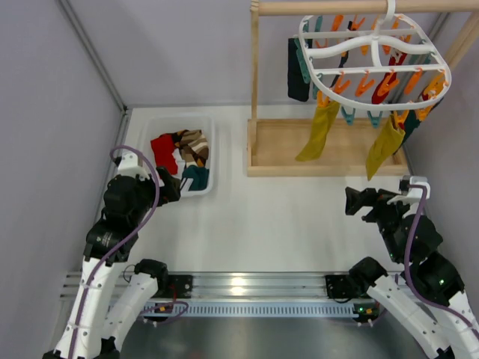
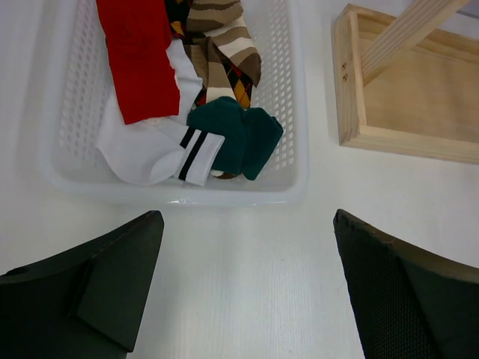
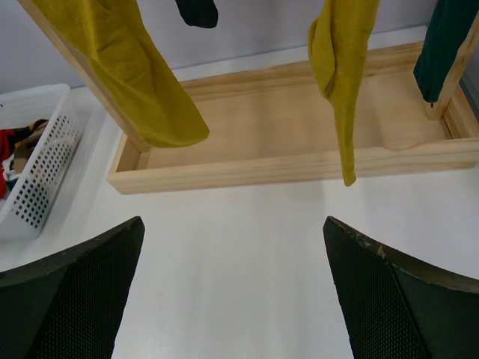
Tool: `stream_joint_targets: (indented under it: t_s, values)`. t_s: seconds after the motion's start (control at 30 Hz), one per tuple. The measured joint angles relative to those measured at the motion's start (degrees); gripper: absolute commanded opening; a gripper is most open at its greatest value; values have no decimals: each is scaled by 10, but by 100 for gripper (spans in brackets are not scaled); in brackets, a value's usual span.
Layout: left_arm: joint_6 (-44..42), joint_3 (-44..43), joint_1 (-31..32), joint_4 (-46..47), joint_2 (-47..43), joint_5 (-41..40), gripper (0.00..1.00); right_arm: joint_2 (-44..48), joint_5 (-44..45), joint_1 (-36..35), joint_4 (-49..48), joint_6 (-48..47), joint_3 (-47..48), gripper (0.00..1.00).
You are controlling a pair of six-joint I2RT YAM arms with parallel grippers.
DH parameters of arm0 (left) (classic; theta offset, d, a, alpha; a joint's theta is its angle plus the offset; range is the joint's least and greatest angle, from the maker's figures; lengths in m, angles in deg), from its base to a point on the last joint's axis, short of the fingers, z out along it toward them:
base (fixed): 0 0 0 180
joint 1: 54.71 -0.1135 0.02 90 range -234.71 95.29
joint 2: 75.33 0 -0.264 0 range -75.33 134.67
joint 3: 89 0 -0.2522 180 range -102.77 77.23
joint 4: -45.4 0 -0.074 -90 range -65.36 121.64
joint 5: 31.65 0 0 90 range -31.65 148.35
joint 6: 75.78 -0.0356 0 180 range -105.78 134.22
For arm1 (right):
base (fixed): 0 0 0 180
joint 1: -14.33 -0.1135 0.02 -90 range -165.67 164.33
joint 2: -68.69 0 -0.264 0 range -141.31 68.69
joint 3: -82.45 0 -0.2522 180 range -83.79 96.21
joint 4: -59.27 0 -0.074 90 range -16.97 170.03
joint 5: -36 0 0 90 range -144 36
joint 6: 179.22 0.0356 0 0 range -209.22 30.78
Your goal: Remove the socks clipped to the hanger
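Observation:
The white hanger hangs from the wooden rod at the top right. Two mustard yellow socks, a dark navy sock, a red sock and a dark teal sock hang clipped to it. The right wrist view shows the yellow socks and the teal one from below. My right gripper is open and empty, over the table in front of the stand. My left gripper is open and empty at the basket's near edge.
A white basket at the left holds a red sock, a white striped sock, a teal sock and a brown striped sock. The wooden stand's tray base lies under the hanger. Grey walls close both sides.

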Motion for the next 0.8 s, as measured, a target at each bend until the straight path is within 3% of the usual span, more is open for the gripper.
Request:
stream_joint_targets:
  t_s: [0.4,0.6,0.8]
  values:
    - [11,0,0,0,10,0,99,-27,-1,0,-30,4,-26,100]
    - [13,1,0,0,18,0,99,-109,-71,0,-124,5,-63,100]
    - [14,1,0,0,24,11,99,-221,-141,0,-282,-1,-95,100]
